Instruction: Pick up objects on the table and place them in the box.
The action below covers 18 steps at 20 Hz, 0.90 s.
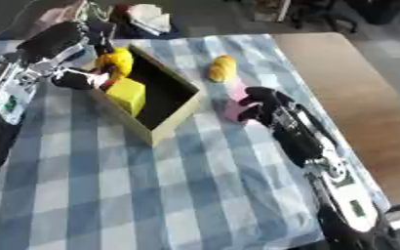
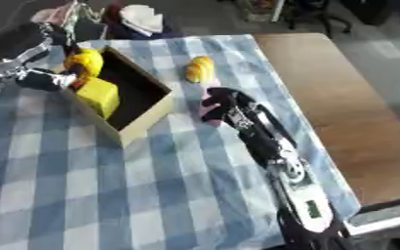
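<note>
1. Pink object (image 1: 235,100) lies on the checked cloth of the desk (image 1: 152,195), just right of the cardboard box (image 1: 171,117). The right hand (image 1: 263,105) sits over it, fingers open and still well above it; they have not closed on it.
2. A good grasp probably needs fingers on both sides of the pink piece before any lift, since much of it is hidden under the hand.
3. Lift straight up first, so the orange-yellow item (image 1: 222,68) lying just beyond is not knocked.
4. Carry it left over the near wall of the box and release above the dark free floor, clear of the yellow block (image 1: 128,95) inside.
5. The left hand (image 1: 82,73) is at the box's far left corner, fingers curled around a yellow rounded object (image 1: 118,62); keep the two hands apart over the opening.
</note>
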Tool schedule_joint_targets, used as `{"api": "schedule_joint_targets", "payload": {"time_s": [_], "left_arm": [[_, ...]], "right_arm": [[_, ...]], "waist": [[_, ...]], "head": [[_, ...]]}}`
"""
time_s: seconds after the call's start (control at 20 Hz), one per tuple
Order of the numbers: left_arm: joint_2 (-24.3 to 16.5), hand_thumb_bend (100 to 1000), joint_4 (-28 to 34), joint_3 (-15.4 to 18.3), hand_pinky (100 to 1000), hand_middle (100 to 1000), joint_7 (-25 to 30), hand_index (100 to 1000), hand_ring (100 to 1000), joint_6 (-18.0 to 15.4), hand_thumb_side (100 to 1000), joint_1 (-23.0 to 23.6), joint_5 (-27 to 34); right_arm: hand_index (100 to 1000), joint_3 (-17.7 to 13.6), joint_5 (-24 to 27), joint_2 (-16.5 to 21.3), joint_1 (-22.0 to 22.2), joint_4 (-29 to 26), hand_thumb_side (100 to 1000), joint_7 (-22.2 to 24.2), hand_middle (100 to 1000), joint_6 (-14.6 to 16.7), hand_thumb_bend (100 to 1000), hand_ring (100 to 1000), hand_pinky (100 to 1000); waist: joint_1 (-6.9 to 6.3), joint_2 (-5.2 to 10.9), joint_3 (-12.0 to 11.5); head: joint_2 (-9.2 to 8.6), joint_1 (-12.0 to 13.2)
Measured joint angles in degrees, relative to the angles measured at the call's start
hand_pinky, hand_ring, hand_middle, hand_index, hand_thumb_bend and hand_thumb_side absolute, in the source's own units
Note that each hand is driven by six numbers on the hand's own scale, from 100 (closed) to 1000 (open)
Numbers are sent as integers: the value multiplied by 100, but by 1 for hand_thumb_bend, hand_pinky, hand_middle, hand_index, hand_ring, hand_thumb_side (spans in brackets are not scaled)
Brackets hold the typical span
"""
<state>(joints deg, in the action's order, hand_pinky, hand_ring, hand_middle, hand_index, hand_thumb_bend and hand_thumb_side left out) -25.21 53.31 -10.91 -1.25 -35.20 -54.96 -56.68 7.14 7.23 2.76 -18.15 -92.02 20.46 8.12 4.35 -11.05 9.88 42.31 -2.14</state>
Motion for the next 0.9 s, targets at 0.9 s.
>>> {"api": "schedule_joint_targets", "payload": {"time_s": [0.9], "left_arm": [[-616, 100, 896, 68, 735, 668, -224, 820, 590, 403, 226, 672, 1483]], "right_arm": [[820, -90, -15, 25, -32, 0, 679, -76, 679, 34, 100, 625, 769]], "waist": [[-2, -3, -234]], "head": [[-6, -307]]}}
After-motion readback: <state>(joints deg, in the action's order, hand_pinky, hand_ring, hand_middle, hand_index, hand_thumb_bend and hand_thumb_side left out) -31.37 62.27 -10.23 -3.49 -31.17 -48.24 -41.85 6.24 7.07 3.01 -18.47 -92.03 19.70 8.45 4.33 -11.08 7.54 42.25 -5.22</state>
